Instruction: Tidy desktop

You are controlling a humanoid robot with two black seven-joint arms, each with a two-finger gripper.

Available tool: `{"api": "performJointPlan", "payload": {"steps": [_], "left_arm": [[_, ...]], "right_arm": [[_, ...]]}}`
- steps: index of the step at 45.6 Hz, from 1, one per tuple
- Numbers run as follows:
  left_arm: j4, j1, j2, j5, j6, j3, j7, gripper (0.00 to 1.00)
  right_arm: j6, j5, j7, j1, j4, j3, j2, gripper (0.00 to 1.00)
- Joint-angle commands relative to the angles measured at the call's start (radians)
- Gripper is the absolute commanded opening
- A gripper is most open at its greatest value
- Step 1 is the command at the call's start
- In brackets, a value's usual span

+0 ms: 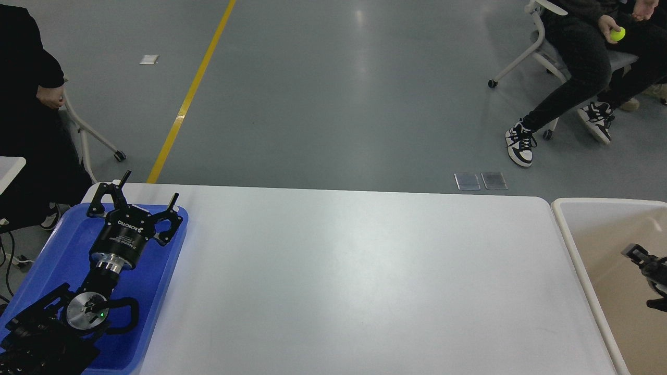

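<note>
Two grippers showed. Left gripper (141, 200) hung over the blue tray (52, 260), fingers spread wide, nothing between them. Desktop (354, 281) stretched away to its right, tray resting on the desktop's left end. Right gripper (646, 276) sat past the desktop's right edge, over the beige bin (578, 250), cut off by the frame; spread or pressed together, couldn't tell.

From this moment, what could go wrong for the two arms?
1. The left gripper is open above the far rim of the blue tray; a low sideways move might catch the rim and push the tray across the desktop.
2. The right gripper is inside the beige bin, partly out of view; pulling back toward the desktop, it might hit the bin wall.
</note>
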Motion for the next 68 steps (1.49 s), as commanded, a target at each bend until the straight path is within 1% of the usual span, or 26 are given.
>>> {"api": "performJointPlan", "payload": {"steps": [1,6,13,17,22,24,28,36,47,50,57,64,66,68], "left_arm": [[0.0,0.0,-0.001,0.0,0.0,0.0,0.0,0.99],[0.0,0.0,-0.001,0.0,0.0,0.0,0.0,0.99],[0.0,0.0,0.0,0.0,0.0,0.0,0.0,0.99],[0.0,0.0,-0.001,0.0,0.0,0.0,0.0,0.99],[0.0,0.0,0.0,0.0,0.0,0.0,0.0,0.99],[0.0,0.0,0.0,0.0,0.0,0.0,0.0,0.99],[0.0,0.0,0.0,0.0,0.0,0.0,0.0,0.99],[0.0,0.0,0.0,0.0,0.0,0.0,0.0,0.99],[0.0,0.0,0.0,0.0,0.0,0.0,0.0,0.99],[0.0,0.002,0.0,0.0,0.0,0.0,0.0,0.99],[0.0,0.002,0.0,0.0,0.0,0.0,0.0,0.99],[0.0,0.002,0.002,0.0,0.0,0.0,-0.002,0.99],[0.0,0.002,0.002,0.0,0.0,0.0,-0.002,0.99],[0.0,0.002,0.002,0.0,0.0,0.0,-0.002,0.99]], "right_arm": [[0.133,0.137,-0.001,0.127,0.111,-0.182,-0.072,0.99],[0.17,0.168,0.0,0.171,0.144,-0.253,-0.079,0.99],[0.173,0.171,0.002,0.176,0.167,-0.258,-0.083,0.99],[0.17,0.17,0.005,0.182,0.199,-0.229,-0.093,1.0],[0.17,0.168,0.005,0.176,0.211,-0.132,-0.119,1.0],[0.166,0.165,0.005,0.168,0.211,-0.076,-0.128,0.99],[0.168,0.147,0.003,0.15,0.211,0.102,-0.159,1.0],[0.171,0.125,0.003,0.044,0.211,0.451,-0.149,0.99],[0.188,0.162,0.005,-0.08,0.231,0.768,-0.132,1.0],[0.189,0.162,0.005,-0.114,0.231,0.857,-0.096,1.0],[0.188,0.162,0.005,-0.235,0.228,1.099,0.029,1.0],[0.189,0.161,0.006,-0.284,0.217,1.304,0.121,1.0],[0.189,0.161,0.011,-0.286,0.216,1.342,0.155,1.0],[0.189,0.161,0.029,-0.289,0.216,1.38,0.19,1.0]]}}
